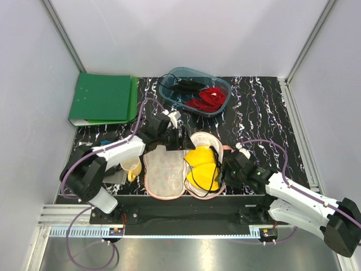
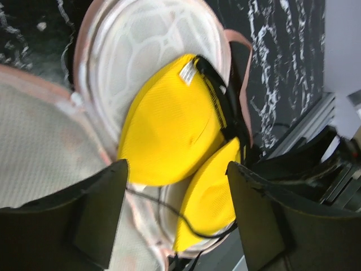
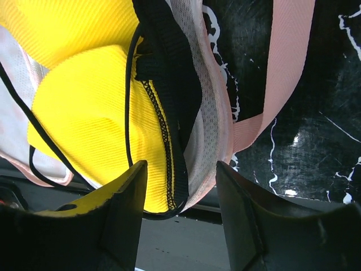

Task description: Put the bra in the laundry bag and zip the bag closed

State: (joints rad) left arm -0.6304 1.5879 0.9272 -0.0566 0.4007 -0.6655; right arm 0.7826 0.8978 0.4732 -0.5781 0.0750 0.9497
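Note:
The laundry bag (image 1: 163, 175) lies open near the table's front edge, its pale lining facing up. The yellow bra (image 1: 202, 166) lies folded in the bag's right half, cups stacked, black straps trailing. My left gripper (image 1: 179, 138) hovers open at the bag's far edge. In the left wrist view the gripper (image 2: 177, 212) is above the bra (image 2: 169, 130) and the lining (image 2: 141, 51). My right gripper (image 1: 227, 172) is open at the bag's right rim. In the right wrist view the gripper (image 3: 181, 212) straddles the bag's rim (image 3: 211, 130) and the bra's black-edged cup (image 3: 96, 118) without closing.
A blue-grey tub (image 1: 221, 84) at the back holds a red garment (image 1: 210, 97) and a black garment (image 1: 186, 86). A green binder (image 1: 104, 99) lies back left. A yellow mug (image 1: 131, 167) stands left of the bag. A pink strap (image 3: 282, 73) lies right of the bag.

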